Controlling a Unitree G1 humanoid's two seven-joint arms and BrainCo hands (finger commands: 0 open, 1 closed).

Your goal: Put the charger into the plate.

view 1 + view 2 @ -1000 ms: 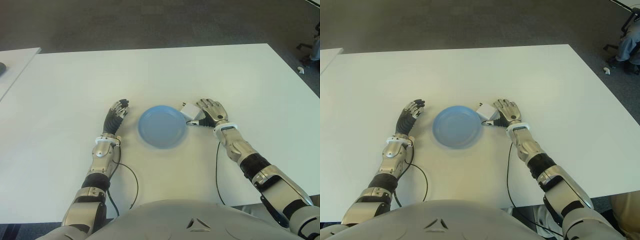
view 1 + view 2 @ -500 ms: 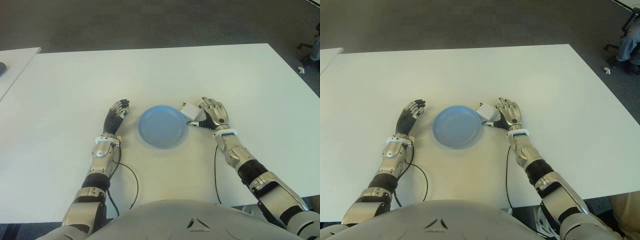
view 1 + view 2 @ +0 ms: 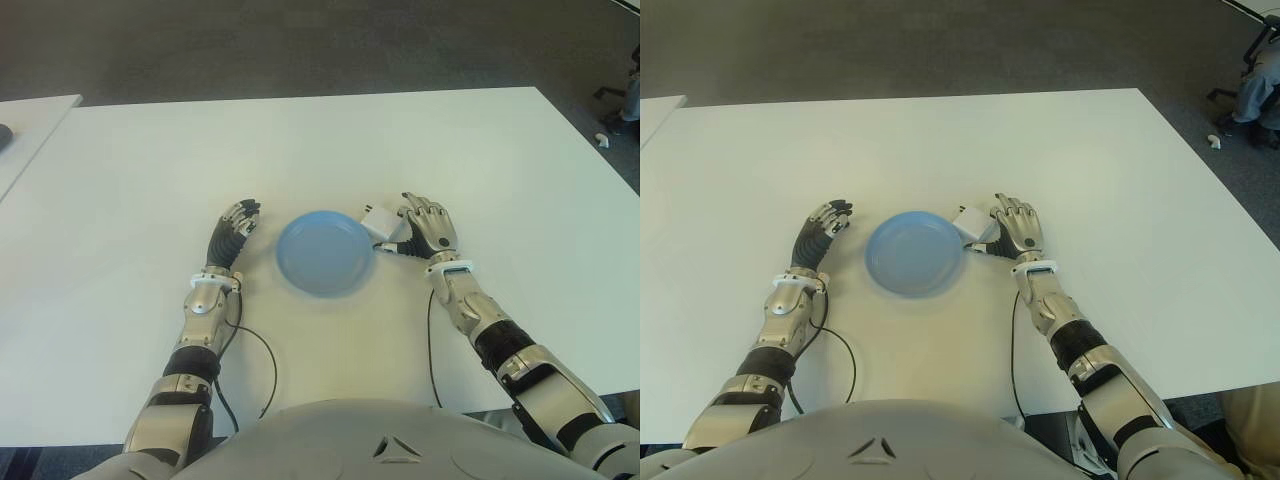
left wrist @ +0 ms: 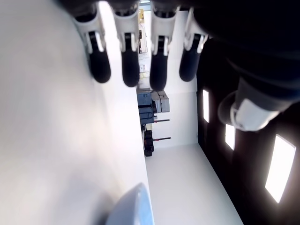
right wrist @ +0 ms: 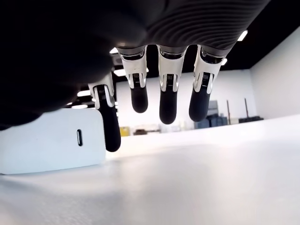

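Note:
A white block charger (image 3: 379,221) lies on the white table (image 3: 300,140), just off the right rim of the empty blue plate (image 3: 325,252). My right hand (image 3: 425,228) sits right of the charger, palm down, fingers spread and holding nothing. In the right wrist view its index finger (image 5: 110,123) hangs next to the charger (image 5: 51,140), whose port faces the camera. My left hand (image 3: 236,225) shows left of the plate with relaxed fingers (image 4: 126,56) and nothing in it; the plate's edge (image 4: 133,206) appears in the left wrist view.
Black cables trail from both wrists toward my body (image 3: 262,370). A second white table (image 3: 30,120) stands at the far left. Beyond the table's right edge are dark floor, a small white object (image 3: 601,140) and a chair (image 3: 1260,70).
My right forearm has swung inward toward my body and the hand has turned slightly, staying beside the charger. Charger, plate and left hand have not moved.

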